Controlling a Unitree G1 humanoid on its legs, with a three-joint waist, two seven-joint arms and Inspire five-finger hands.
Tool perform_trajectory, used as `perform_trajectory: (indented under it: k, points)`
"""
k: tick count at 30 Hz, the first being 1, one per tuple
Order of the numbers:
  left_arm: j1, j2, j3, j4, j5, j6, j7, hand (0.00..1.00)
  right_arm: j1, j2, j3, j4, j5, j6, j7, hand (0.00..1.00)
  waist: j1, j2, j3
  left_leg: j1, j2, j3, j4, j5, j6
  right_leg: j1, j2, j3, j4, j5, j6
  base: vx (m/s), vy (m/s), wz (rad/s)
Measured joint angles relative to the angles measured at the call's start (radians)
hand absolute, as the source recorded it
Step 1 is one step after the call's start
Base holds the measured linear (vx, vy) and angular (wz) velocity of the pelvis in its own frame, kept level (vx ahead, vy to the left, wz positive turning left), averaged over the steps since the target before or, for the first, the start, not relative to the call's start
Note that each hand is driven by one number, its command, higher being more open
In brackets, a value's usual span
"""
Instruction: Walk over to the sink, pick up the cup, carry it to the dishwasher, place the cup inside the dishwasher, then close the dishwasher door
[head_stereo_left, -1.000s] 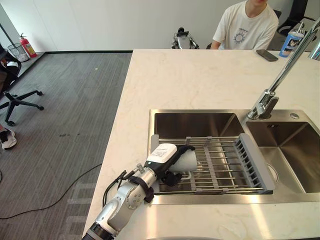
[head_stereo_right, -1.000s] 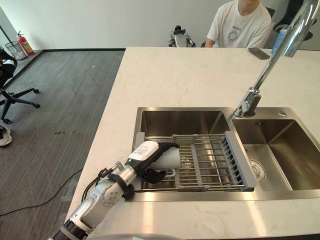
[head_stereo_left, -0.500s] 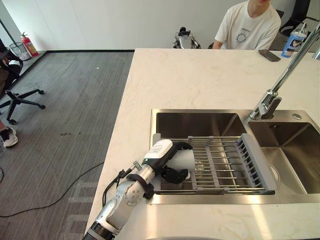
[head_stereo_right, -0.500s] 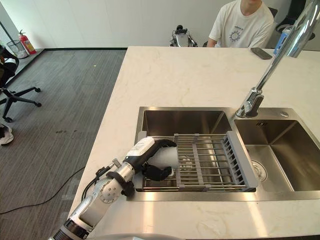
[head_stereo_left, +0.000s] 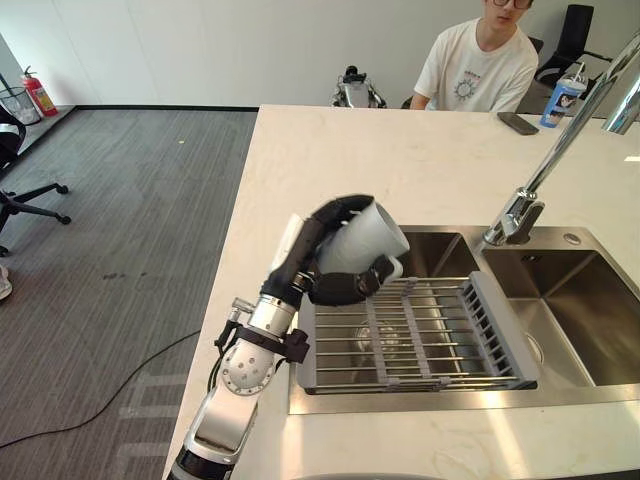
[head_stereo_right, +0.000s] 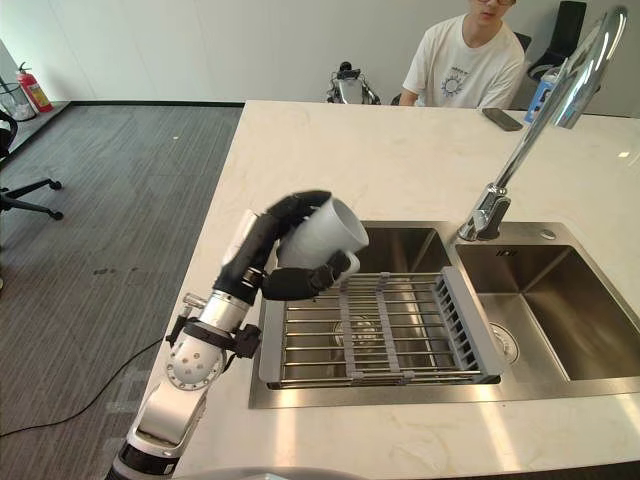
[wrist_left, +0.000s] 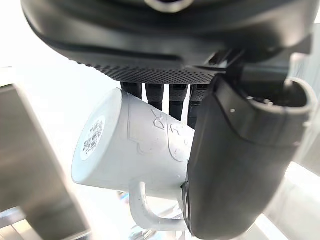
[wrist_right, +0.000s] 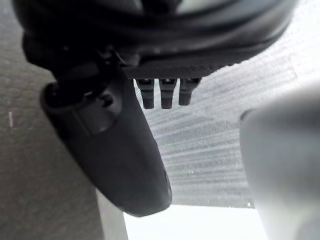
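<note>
The pale stone counter (head_stereo_left: 400, 170) spans centre and right, with a sink (head_stereo_left: 590, 290) and faucet (head_stereo_left: 520, 215) set into its lower right. A phone (head_stereo_left: 518, 123) and bottle (head_stereo_left: 558, 100) rest at upper right.

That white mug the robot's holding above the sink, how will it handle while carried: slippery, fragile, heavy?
Probably rigid and breakable: the cup looks like glazed ceramic. Its smooth wall may slip, since the left hand grips the body with fingers and thumb, not the handle. One hand holds it tilted, so it's likely fairly light.

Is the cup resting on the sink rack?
No, the left robot hand holds the cup tilted in the air, above the rack and clear of it.
</note>
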Motion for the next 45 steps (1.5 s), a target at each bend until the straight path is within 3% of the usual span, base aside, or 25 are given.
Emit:
perform_trajectory:
  k: [6, 11, 14, 15, 16, 17, 18, 19, 21, 22, 23, 25, 26, 29, 30, 32, 33, 34, 36, 38, 39, 40, 41, 43, 45]
  points:
    - [0.071, -0.051, 0.090, -0.080, -0.216, -0.049, 0.058, 0.30, -0.016, 0.014, 0.001, 0.013, 0.001, 0.024, -0.003, 0.90, 0.024, 0.002, 0.000, -0.005, 0.024, 0.015, 0.020, -0.004, -0.005, -0.011, 0.023, 0.002, 0.010, 0.021, -0.004, -0.03, -0.020, -0.08]
    - [0.109, -0.085, 0.133, -0.084, -0.298, -0.060, 0.093, 0.30, -0.038, -0.007, 0.045, 0.022, -0.015, 0.040, -0.010, 0.90, 0.057, 0.000, 0.005, -0.055, 0.051, 0.046, 0.127, -0.050, -0.015, -0.049, 0.039, 0.030, 0.043, 0.031, -0.002, -0.04, -0.016, -0.22]
    - [0.111, -0.091, 0.162, -0.092, -0.318, -0.061, 0.106, 0.30, -0.098, 0.005, 0.031, 0.039, -0.006, 0.046, -0.023, 0.90, 0.073, 0.009, 0.056, -0.089, 0.091, 0.071, 0.245, -0.099, -0.008, -0.086, 0.058, 0.013, 0.121, 0.034, 0.002, -0.12, -0.034, -0.35]
    - [0.112, -0.091, 0.167, -0.100, -0.318, -0.061, 0.115, 0.30, -0.112, 0.005, 0.029, 0.040, 0.001, 0.046, -0.026, 0.90, 0.076, 0.015, 0.069, -0.094, 0.104, 0.072, 0.266, -0.105, -0.007, -0.094, 0.064, -0.012, 0.131, 0.044, 0.018, -0.16, -0.065, -0.16]
    - [0.109, -0.099, 0.172, -0.113, -0.317, -0.064, 0.121, 0.30, -0.136, 0.003, 0.030, 0.040, 0.001, 0.047, -0.033, 0.90, 0.090, 0.030, 0.085, -0.108, 0.126, 0.081, 0.275, -0.102, -0.004, -0.127, 0.063, -0.051, 0.203, 0.014, 0.002, -0.14, -0.081, -0.15]
    - [0.110, -0.110, 0.184, -0.118, -0.318, -0.071, 0.123, 0.30, -0.136, 0.004, 0.039, 0.025, 0.001, 0.042, -0.037, 0.90, 0.094, 0.029, 0.098, -0.108, 0.126, 0.082, 0.281, -0.099, -0.004, -0.169, 0.025, -0.099, 0.378, -0.053, -0.031, -0.11, -0.125, 0.03]
    - [0.110, -0.120, 0.193, -0.118, -0.318, -0.072, 0.133, 0.30, -0.122, 0.006, 0.049, 0.013, 0.001, 0.029, -0.034, 0.90, 0.094, 0.024, 0.101, -0.119, 0.121, 0.061, 0.301, -0.098, -0.007, -0.185, -0.041, -0.131, 0.566, -0.110, -0.022, -0.07, -0.170, 0.45]
    - [0.110, -0.121, 0.192, -0.118, -0.318, -0.073, 0.136, 0.30, -0.096, 0.009, 0.062, -0.003, 0.001, 0.017, -0.034, 0.90, 0.093, 0.002, 0.088, -0.156, 0.107, 0.029, 0.338, -0.091, -0.017, -0.176, -0.100, -0.121, 0.668, -0.112, -0.005, -0.01, -0.175, 0.61]
    - [0.114, -0.130, 0.190, -0.121, -0.318, -0.076, 0.136, 0.30, -0.089, 0.001, 0.082, -0.018, 0.001, 0.013, -0.035, 0.90, 0.101, -0.025, 0.089, -0.212, 0.092, 0.001, 0.364, -0.080, -0.011, -0.214, -0.106, -0.122, 0.695, -0.116, 0.043, -0.03, -0.152, 0.60]
    - [0.116, -0.136, 0.185, -0.121, -0.318, -0.076, 0.132, 0.30, -0.087, -0.003, 0.083, -0.021, 0.001, 0.012, -0.035, 0.90, 0.105, -0.025, 0.090, -0.223, 0.083, -0.006, 0.360, -0.074, -0.003, -0.219, -0.106, -0.120, 0.688, -0.115, 0.055, -0.07, -0.053, 0.51]
    - [0.126, -0.152, 0.175, -0.123, -0.318, -0.075, 0.122, 0.30, -0.086, -0.020, 0.078, -0.021, 0.003, 0.012, -0.043, 0.90, 0.117, 0.004, 0.071, -0.228, 0.069, -0.017, 0.309, -0.050, 0.008, -0.182, -0.075, -0.097, 0.613, -0.157, 0.116, -0.06, 0.008, 0.28]
    - [0.119, -0.149, 0.195, -0.144, -0.318, -0.083, 0.126, 0.30, -0.107, -0.021, 0.088, -0.026, 0.009, 0.007, -0.045, 0.90, 0.131, -0.030, 0.095, -0.259, 0.065, -0.009, 0.333, -0.025, -0.008, -0.164, -0.073, -0.047, 0.594, -0.222, 0.061, -0.12, -0.069, 0.16]
    - [0.129, -0.156, 0.204, -0.145, -0.319, -0.084, 0.136, 0.30, -0.118, -0.018, 0.094, -0.034, 0.014, 0.001, -0.045, 0.90, 0.134, -0.032, 0.096, -0.307, 0.074, -0.020, 0.388, -0.030, -0.008, -0.147, -0.052, -0.053, 0.525, -0.245, 0.036, -0.21, -0.147, 0.09]
    - [0.160, -0.185, 0.179, -0.152, -0.329, -0.086, 0.136, 0.30, -0.136, -0.026, 0.113, -0.071, 0.022, -0.030, -0.062, 0.90, 0.146, 0.026, 0.108, -0.400, 0.143, -0.064, 0.470, -0.038, -0.038, -0.093, 0.021, -0.093, 0.362, -0.244, 0.025, -0.19, -0.095, 0.12]
    - [0.168, -0.186, 0.160, -0.150, -0.340, -0.086, 0.137, 0.30, -0.135, -0.027, 0.113, -0.076, 0.022, -0.037, -0.064, 0.90, 0.138, 0.032, 0.115, -0.421, 0.151, -0.087, 0.488, -0.031, -0.048, -0.078, 0.029, -0.118, 0.331, -0.247, -0.021, -0.36, -0.137, 0.32]
    - [0.182, -0.185, 0.137, -0.148, -0.347, -0.086, 0.137, 0.30, -0.126, -0.030, 0.105, -0.076, 0.033, -0.038, -0.073, 0.90, 0.121, 0.037, 0.118, -0.435, 0.145, -0.115, 0.483, -0.022, -0.061, -0.058, 0.029, -0.148, 0.297, -0.257, -0.058, -0.38, -0.068, 0.50]
    - [0.181, -0.179, 0.103, -0.148, -0.361, -0.085, 0.135, 0.30, -0.103, -0.031, 0.083, -0.080, 0.045, -0.038, -0.082, 0.90, 0.109, 0.025, 0.127, -0.444, 0.143, -0.110, 0.482, -0.030, -0.047, -0.067, 0.005, -0.191, 0.299, -0.251, -0.070, -0.35, 0.010, 0.83]
    - [0.180, -0.175, 0.078, -0.152, -0.361, -0.085, 0.131, 0.30, -0.085, -0.031, 0.071, -0.077, 0.049, -0.037, -0.087, 0.90, 0.099, 0.023, 0.127, -0.460, 0.143, -0.099, 0.549, -0.056, -0.007, -0.069, -0.013, -0.216, 0.298, -0.248, -0.076, -0.38, 0.053, 0.79]
    - [0.176, -0.178, 0.040, -0.155, -0.363, -0.087, 0.114, 0.30, -0.047, -0.047, 0.066, -0.077, 0.055, -0.036, -0.099, 0.90, 0.088, 0.027, 0.123, -0.454, 0.170, -0.087, 0.741, -0.124, 0.019, -0.072, -0.048, -0.246, 0.293, -0.226, -0.061, -0.25, 0.134, 0.59]
    - [0.174, -0.178, 0.025, -0.156, -0.373, -0.091, 0.110, 0.30, -0.031, -0.047, 0.067, -0.082, 0.059, -0.036, -0.103, 0.90, 0.077, 0.030, 0.115, -0.405, 0.218, -0.081, 0.819, -0.180, -0.013, -0.078, -0.064, -0.259, 0.277, -0.199, -0.046, -0.13, 0.164, 0.37]
    - [0.174, -0.177, 0.022, -0.153, -0.378, -0.091, 0.108, 0.30, -0.022, -0.043, 0.067, -0.087, 0.059, -0.036, -0.103, 0.90, 0.066, 0.032, 0.100, -0.366, 0.237, -0.087, 0.821, -0.210, -0.035, -0.090, -0.073, -0.263, 0.266, -0.184, -0.032, -0.11, 0.308, 0.36]
    - [0.171, -0.178, 0.016, -0.134, -0.378, -0.092, 0.108, 0.30, -0.009, -0.041, 0.062, -0.088, 0.059, -0.037, -0.104, 0.90, 0.046, 0.053, 0.059, -0.285, 0.237, -0.103, 0.693, -0.282, -0.118, -0.118, -0.084, -0.272, 0.254, -0.162, -0.004, -0.13, 0.381, 0.36]
    - [0.167, -0.178, 0.011, -0.125, -0.378, -0.093, 0.108, 0.30, -0.009, -0.045, 0.053, -0.087, 0.059, -0.037, -0.103, 0.90, 0.041, 0.067, 0.044, -0.257, 0.223, -0.104, 0.599, -0.326, -0.126, -0.134, -0.083, -0.272, 0.252, -0.152, 0.007, -0.11, 0.397, 0.25]
    - [0.155, -0.131, 0.024, -0.041, -0.379, -0.097, 0.119, 0.30, -0.018, 0.009, 0.048, -0.049, 0.060, -0.034, -0.094, 0.90, 0.038, 0.012, 0.035, -0.248, 0.134, -0.085, 0.515, -0.268, -0.082, -0.143, -0.115, -0.218, 0.211, -0.126, 0.016, -0.08, 0.230, 0.19]
    - [0.155, -0.128, 0.026, 0.014, -0.379, -0.091, 0.118, 0.30, -0.024, 0.007, 0.049, -0.030, 0.059, -0.034, -0.085, 0.90, 0.016, 0.007, 0.032, -0.255, 0.094, -0.101, 0.509, -0.259, -0.058, -0.110, -0.123, -0.202, 0.159, -0.092, 0.021, -0.02, 0.136, 0.36]
